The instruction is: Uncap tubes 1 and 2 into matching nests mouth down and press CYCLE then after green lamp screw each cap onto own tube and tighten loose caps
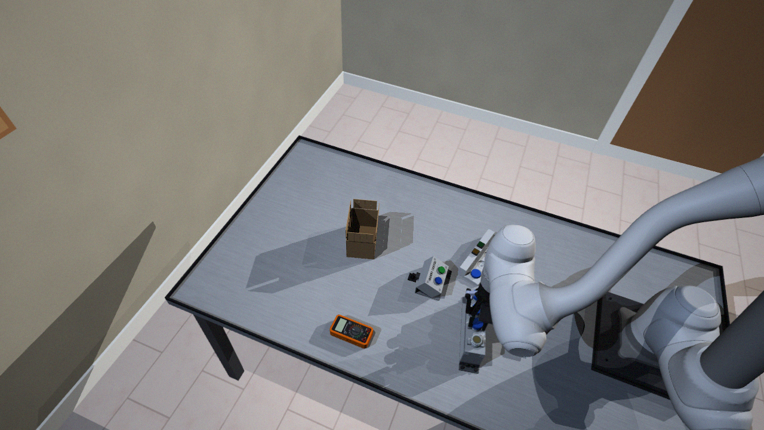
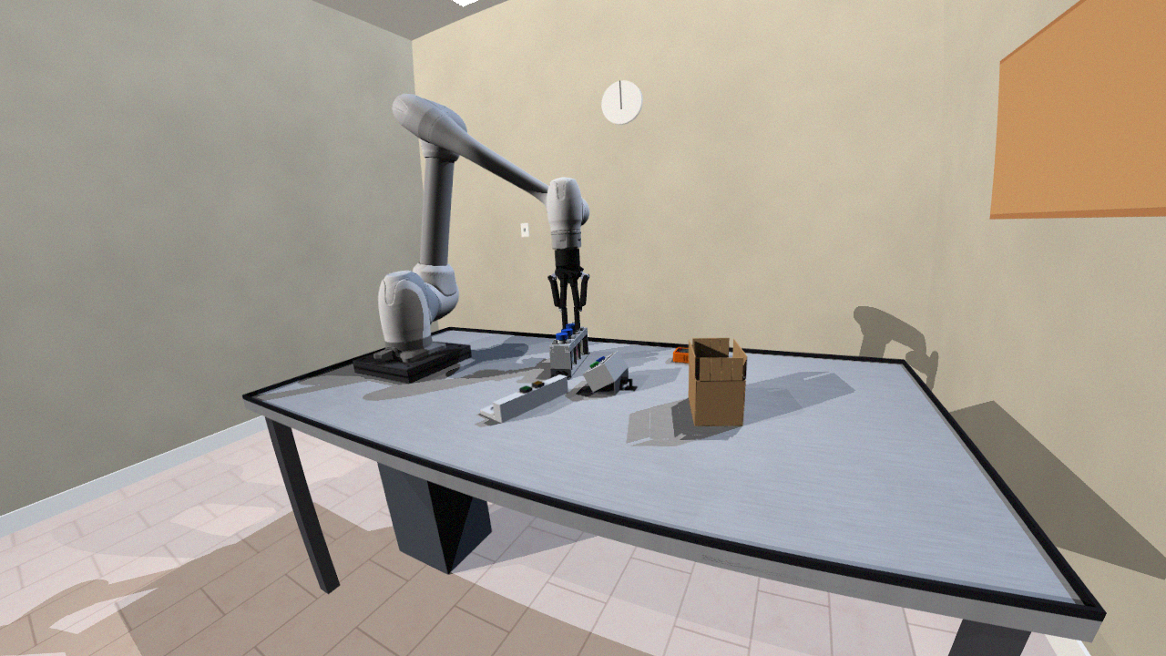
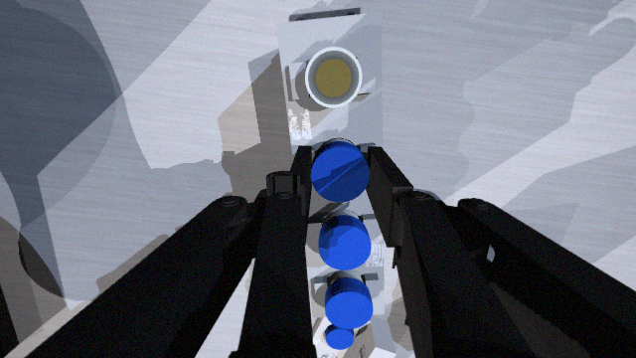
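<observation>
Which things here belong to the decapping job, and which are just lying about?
Job:
- gripper, fingers on tube 2's cap
- decapping station
- open tube 1
- cap tray
- key housing

Lying about:
- cardboard box
- multimeter
</observation>
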Controlling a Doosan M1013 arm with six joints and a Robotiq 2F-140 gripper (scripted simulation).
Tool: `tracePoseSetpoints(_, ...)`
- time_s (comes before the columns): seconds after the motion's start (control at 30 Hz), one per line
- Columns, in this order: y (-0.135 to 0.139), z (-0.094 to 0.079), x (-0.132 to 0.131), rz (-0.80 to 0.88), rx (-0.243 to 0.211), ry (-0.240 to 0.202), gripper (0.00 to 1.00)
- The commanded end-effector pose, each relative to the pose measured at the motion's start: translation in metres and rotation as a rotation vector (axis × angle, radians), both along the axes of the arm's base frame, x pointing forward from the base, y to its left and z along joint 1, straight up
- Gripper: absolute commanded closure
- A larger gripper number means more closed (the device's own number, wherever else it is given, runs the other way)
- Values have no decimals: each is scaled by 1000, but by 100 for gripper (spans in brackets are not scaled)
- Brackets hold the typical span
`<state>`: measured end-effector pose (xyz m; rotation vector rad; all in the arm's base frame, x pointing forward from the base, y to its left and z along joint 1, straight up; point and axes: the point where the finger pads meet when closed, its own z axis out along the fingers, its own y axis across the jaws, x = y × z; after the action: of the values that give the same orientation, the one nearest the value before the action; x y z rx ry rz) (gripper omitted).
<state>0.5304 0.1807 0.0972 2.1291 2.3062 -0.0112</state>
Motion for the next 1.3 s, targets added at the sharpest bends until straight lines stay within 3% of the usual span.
tracePoseSetpoints(0.0, 0, 1, 0, 185, 7, 1, 70)
tracePoseSetpoints(0.13, 0, 1, 0, 358, 8, 2, 70)
tracePoseSetpoints(0.33, 0, 1, 0, 358, 8, 2, 70)
tracePoseSetpoints(0.37, 0, 0, 0, 358, 8, 2, 59)
tracePoseSetpoints(0.77, 0, 1, 0, 358, 8, 2, 59)
tracePoseSetpoints(0.87, 0, 2, 1, 108, 7, 1, 59)
tracePoseSetpoints(1.27, 0, 7, 1, 96, 7, 1, 59)
